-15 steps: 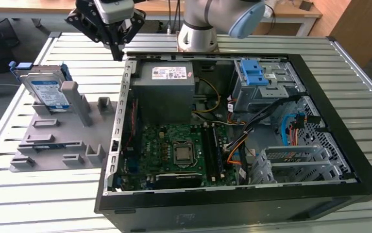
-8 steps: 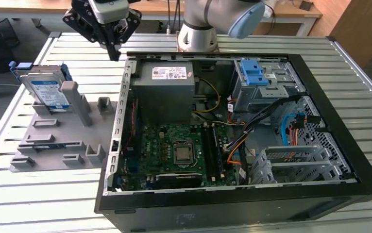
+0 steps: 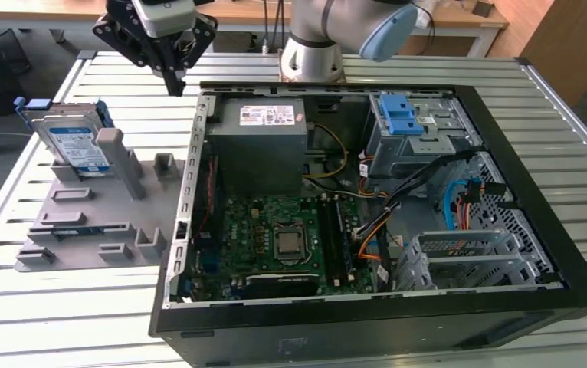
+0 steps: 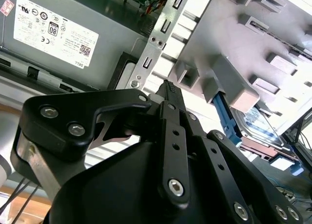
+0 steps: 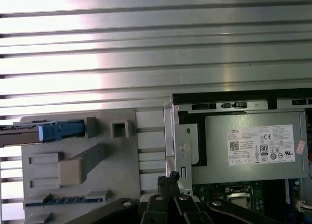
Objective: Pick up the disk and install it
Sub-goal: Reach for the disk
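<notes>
Nearest in the exterior view lies the open computer case [image 3: 375, 326] on the slatted counter [image 3: 58, 330]. It holds a green motherboard [image 3: 273, 230], a perforated metal cage [image 3: 467, 257] and orange cables [image 3: 375, 226], with the grey power supply [image 3: 263, 146] and a blue-latched bay [image 3: 401, 119] at its far end. Beside the case, on the exterior view's left, a grey fixture [image 3: 89, 230] holds the disk [image 3: 73, 142] on edge in a slot. It looks stiff, dense and shock-sensitive, with slick flat faces. Its exposed upper part, pinched across both faces, seems the best hold. Farthest off, the gripper [image 3: 176, 86] hangs above the counter near the case's back corner, fingers clenched on nothing, well apart from the disk.
</notes>
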{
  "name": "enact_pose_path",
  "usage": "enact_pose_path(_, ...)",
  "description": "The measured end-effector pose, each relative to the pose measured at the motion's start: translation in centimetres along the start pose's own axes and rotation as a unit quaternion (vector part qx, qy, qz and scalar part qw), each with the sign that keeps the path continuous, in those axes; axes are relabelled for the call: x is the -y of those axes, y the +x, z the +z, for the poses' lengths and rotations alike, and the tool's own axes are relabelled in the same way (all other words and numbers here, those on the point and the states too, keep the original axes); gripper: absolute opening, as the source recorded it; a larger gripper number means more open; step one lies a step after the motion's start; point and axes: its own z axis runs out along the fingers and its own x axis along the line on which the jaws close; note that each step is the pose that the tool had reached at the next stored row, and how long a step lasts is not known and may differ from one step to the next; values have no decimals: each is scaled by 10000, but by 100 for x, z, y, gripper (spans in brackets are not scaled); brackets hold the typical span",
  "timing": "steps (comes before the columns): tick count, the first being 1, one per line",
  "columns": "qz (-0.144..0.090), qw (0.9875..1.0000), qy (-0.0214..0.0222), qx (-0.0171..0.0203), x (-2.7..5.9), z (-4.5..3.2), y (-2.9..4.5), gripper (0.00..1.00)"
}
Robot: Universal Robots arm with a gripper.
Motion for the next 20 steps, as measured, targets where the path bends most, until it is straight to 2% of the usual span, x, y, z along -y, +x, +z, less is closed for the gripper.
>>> enact_pose_path(20, 0, 10000, 0, 0, -16, 8, 161, 11)
